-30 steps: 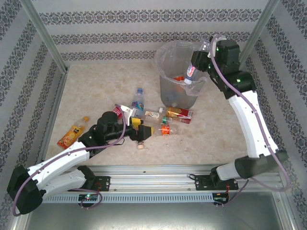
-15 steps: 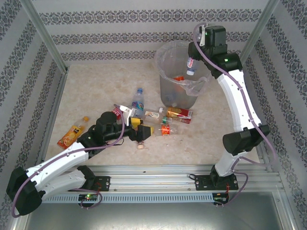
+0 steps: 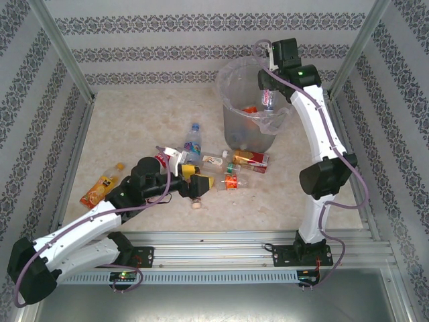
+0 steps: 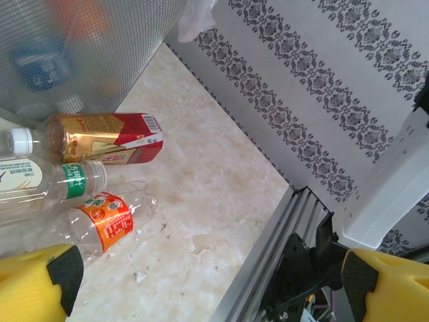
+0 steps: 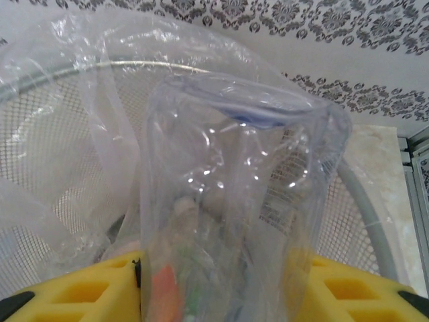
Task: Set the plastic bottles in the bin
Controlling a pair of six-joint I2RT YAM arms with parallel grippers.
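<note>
The drop step is in hand: a clear plastic bottle [image 5: 228,215] is clasped by the right gripper [image 5: 221,295] above the bin [image 3: 236,124], so release is called for next. The left gripper [image 4: 208,282] is spread wide beside an orange-labelled bottle [image 4: 100,225].

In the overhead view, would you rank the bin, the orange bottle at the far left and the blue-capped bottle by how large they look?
1. Bin
2. Orange bottle
3. Blue-capped bottle, which looks shorter, though it lies farther from the camera.
</note>
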